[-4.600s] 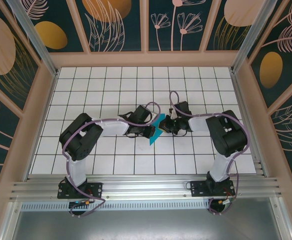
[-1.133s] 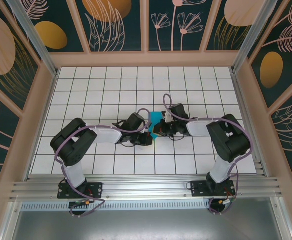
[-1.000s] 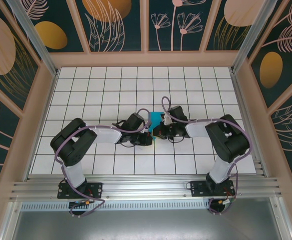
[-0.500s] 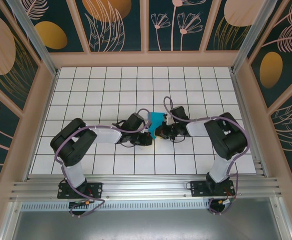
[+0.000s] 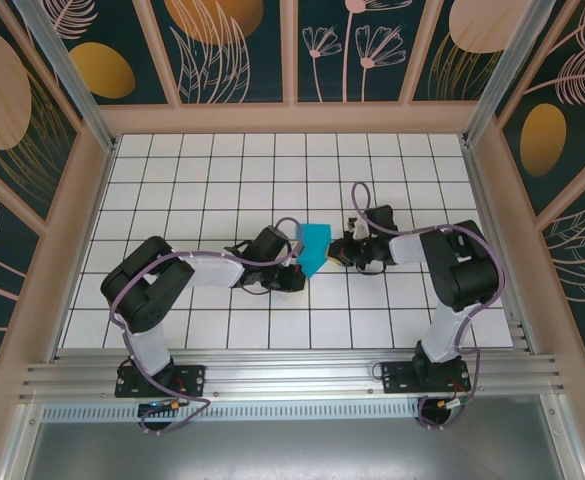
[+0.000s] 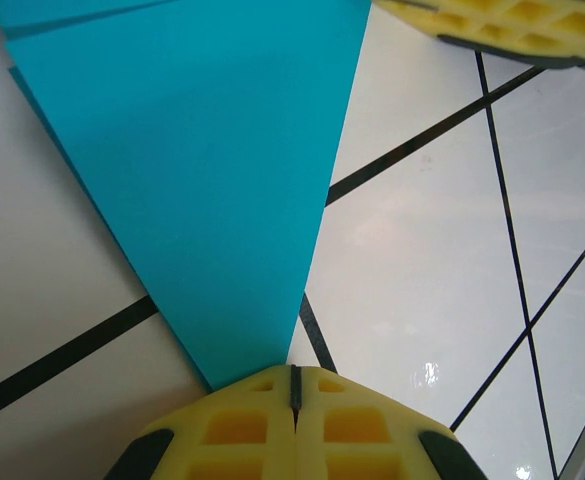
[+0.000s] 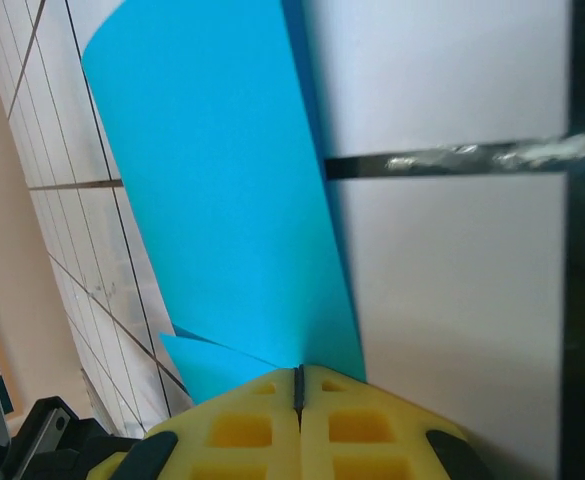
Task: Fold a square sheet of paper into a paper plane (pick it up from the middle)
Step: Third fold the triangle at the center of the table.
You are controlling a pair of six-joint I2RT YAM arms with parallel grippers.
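Teal-blue matte paper sheet (image 5: 314,248), partly folded into a tapered shape, sits near the middle of the white grid-tiled table (image 5: 222,160), spanning between both arms. Left gripper (image 6: 294,378): yellow pads pressed together, pinching the paper's narrow tip. Right gripper (image 7: 299,378): pads likewise closed, pressing on the opposite edge, with a small folded flap showing just beside them.

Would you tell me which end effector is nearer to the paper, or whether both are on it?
Neither: both are on it. Left end effector pinches the paper's pointed near tip; right end effector presses on its right edge.
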